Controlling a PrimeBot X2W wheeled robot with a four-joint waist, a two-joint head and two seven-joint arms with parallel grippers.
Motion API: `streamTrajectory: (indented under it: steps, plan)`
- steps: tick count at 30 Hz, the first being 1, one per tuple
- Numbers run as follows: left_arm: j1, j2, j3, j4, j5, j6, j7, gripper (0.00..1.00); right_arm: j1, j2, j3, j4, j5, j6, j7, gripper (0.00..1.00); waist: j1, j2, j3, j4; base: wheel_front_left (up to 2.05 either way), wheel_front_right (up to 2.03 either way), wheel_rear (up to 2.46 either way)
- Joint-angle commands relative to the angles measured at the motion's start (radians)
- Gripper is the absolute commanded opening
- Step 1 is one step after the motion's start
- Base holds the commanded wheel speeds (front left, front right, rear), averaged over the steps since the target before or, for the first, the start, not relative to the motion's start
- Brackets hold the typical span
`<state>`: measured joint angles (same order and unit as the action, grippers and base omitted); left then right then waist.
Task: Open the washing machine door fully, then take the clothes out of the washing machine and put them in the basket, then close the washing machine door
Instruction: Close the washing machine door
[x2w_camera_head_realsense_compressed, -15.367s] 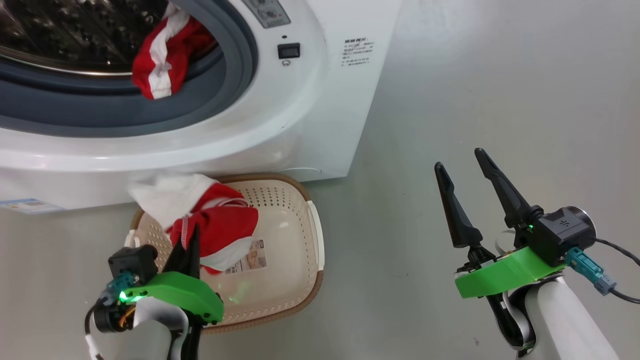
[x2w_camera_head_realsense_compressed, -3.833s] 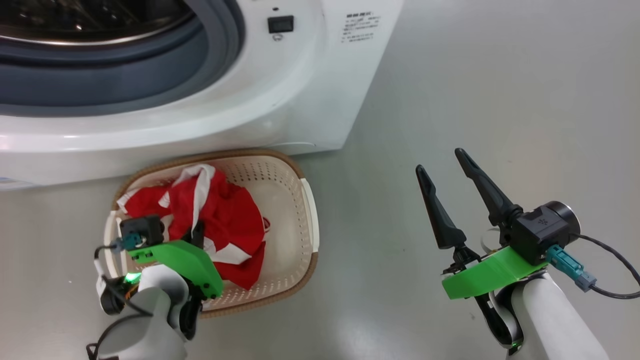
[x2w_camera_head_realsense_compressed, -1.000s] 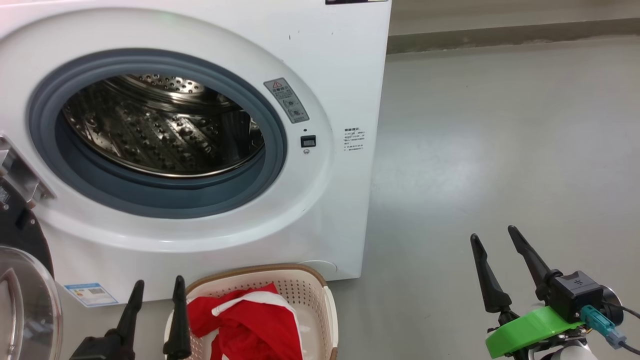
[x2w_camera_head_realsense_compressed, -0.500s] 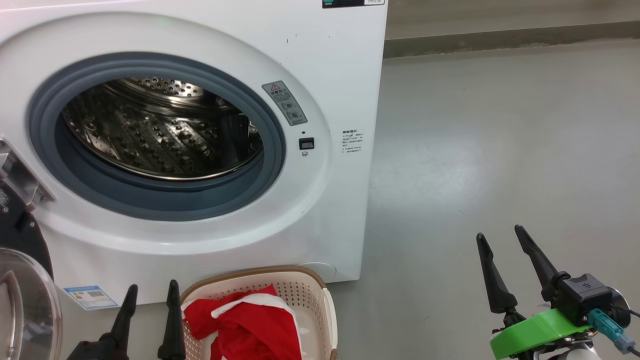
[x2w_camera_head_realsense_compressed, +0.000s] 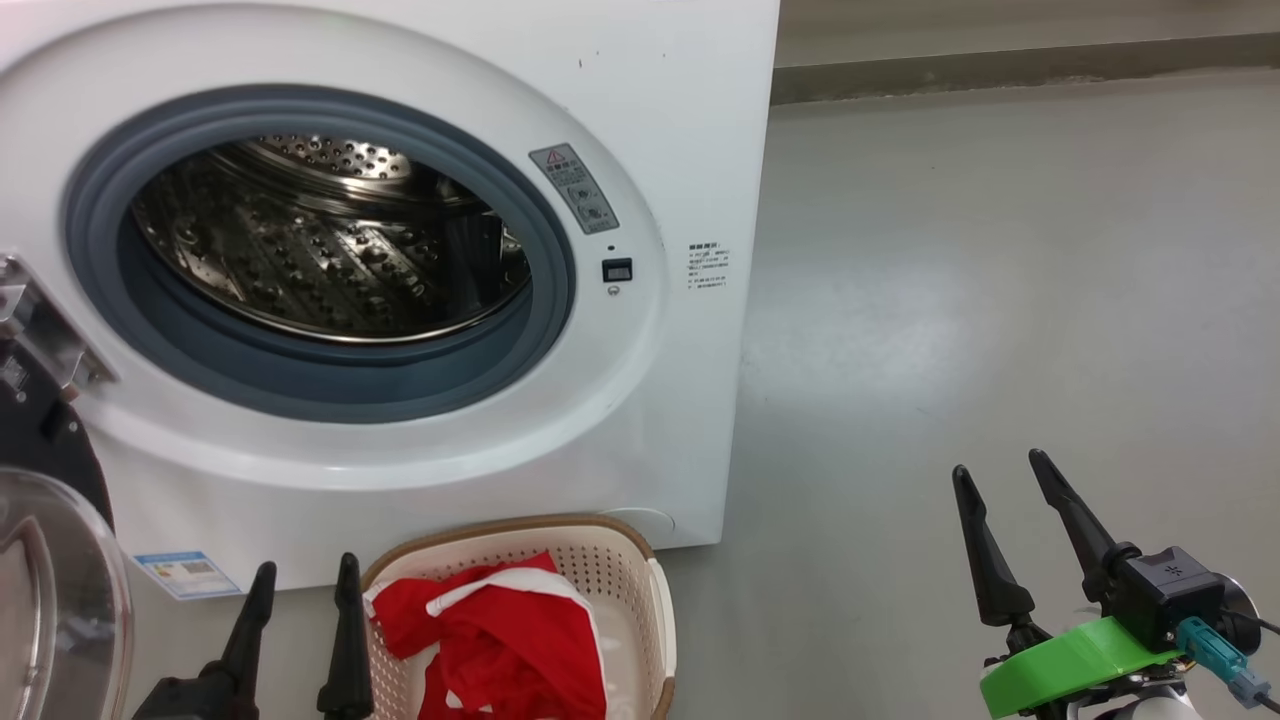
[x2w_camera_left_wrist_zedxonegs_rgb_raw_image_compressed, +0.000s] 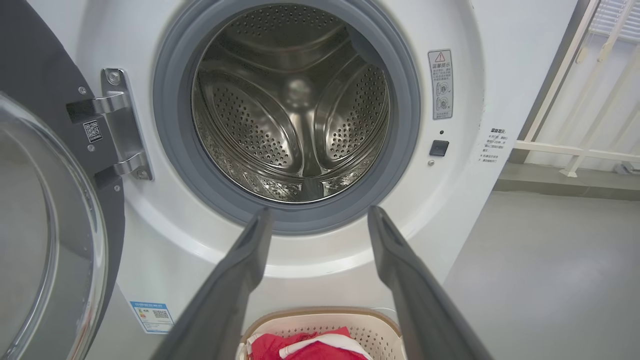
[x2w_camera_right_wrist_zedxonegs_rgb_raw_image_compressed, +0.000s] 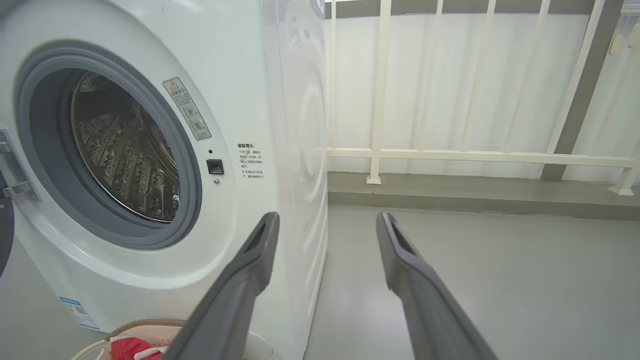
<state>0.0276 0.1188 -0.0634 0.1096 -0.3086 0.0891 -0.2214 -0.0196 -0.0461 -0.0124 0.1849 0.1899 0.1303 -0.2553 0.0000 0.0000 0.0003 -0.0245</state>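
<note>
Grey floor (x2w_camera_head_realsense_compressed: 1000, 250), red white-striped clothes (x2w_camera_head_realsense_compressed: 490, 640) heaped in cream basket (x2w_camera_head_realsense_compressed: 615, 565)

The washing machine (x2w_camera_head_realsense_compressed: 640, 400) stands at my 11 o'clock, and the washing machine door (x2w_camera_head_realsense_compressed: 50, 600) hangs at its 9 o'clock. The basket (x2w_camera_head_realsense_compressed: 520, 525) sits on the floor (x2w_camera_head_realsense_compressed: 950, 300) before it, with the clothes (x2w_camera_head_realsense_compressed: 500, 640) inside.

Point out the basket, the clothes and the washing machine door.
basket (x2w_camera_head_realsense_compressed: 610, 570), head view, perforated far wall
clothes (x2w_camera_head_realsense_compressed: 500, 650), head view, red fabric
washing machine door (x2w_camera_head_realsense_compressed: 50, 600), head view, glass bowl
</note>
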Motion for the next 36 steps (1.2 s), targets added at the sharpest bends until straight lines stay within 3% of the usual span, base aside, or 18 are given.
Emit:
streamTrajectory:
  steps: [1, 16, 36]
  plan:
    - [-0.016, 0.022, 0.031, -0.03, 0.007, 0.009, 0.001, 1.0, -0.019, -0.004, 0.025, -0.024, -0.003, 0.0, -0.006, 1.0, 0.0, 0.0, 0.0, 0.001, -1.48, 1.48, 0.0]
    - [-0.012, 0.028, 0.019, -0.058, -0.023, -0.013, 0.001, 1.0, -0.018, -0.004, 0.028, -0.015, 0.002, 0.0, -0.006, 1.0, 0.0, 0.0, -0.003, 0.002, -1.54, 1.54, 0.0]
    - [-0.01, 0.033, 0.006, -0.072, -0.006, 0.027, 0.006, 1.0, -0.01, -0.004, 0.043, -0.015, 0.005, 0.0, -0.006, 1.0, 0.0, 0.0, -0.014, 0.059, -0.1, 0.1, 0.0]
